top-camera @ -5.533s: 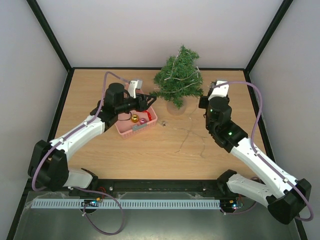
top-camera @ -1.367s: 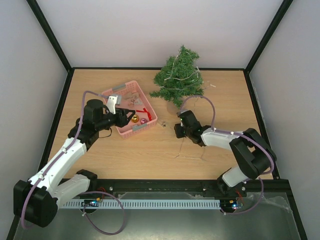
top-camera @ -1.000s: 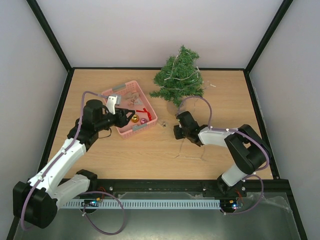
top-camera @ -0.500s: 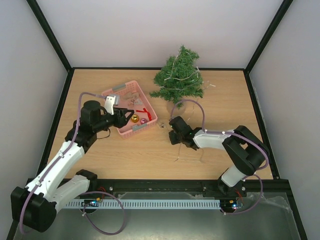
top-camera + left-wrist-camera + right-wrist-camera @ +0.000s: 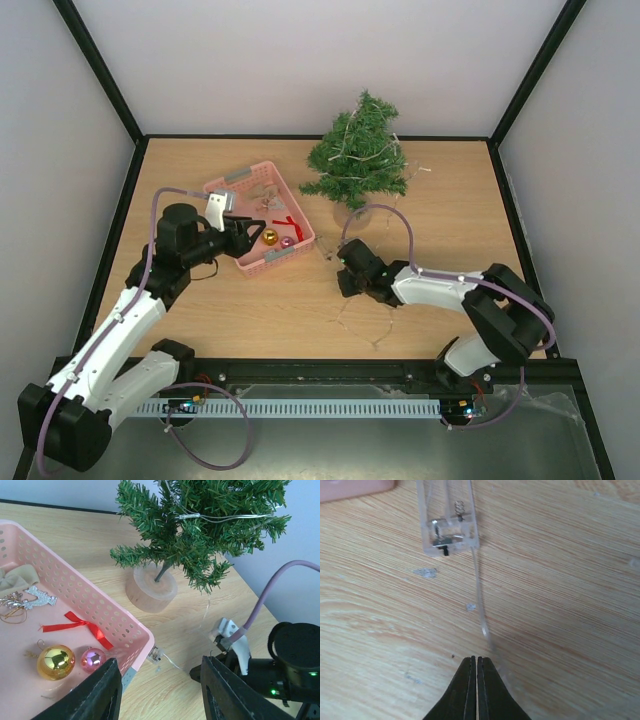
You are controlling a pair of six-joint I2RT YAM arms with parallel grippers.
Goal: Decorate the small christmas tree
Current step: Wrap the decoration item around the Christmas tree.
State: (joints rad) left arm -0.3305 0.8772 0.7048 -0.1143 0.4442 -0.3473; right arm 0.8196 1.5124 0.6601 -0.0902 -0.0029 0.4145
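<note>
Top view, tree: your small christmas tree (image 5: 358, 158) stands upright at the far middle of the desk (image 5: 450, 225), just right of the pink basket (image 5: 298, 208).
Top view, left hand: your left hand (image 5: 256, 228) hangs over the basket's near left side.
Top view, right hand: your right hand (image 5: 343, 280) sits low on the desk in front of the tree.
Left wrist, left hand: you see its 2 fingers (image 5: 102, 695) partly spread, nothing between them; a gold ball (image 5: 56, 662), a pink ball (image 5: 92, 659) and a red bow (image 5: 82, 625) lie in the basket.
Left wrist, tree: upright on its round base (image 5: 151, 587), just beyond the basket's corner.
Right wrist, right hand: tips pressed fully together at the desk. A thin wire (image 5: 481, 605) runs from a clear battery box (image 5: 449, 520) to just beside them; you cannot tell whether it is caught.
</note>
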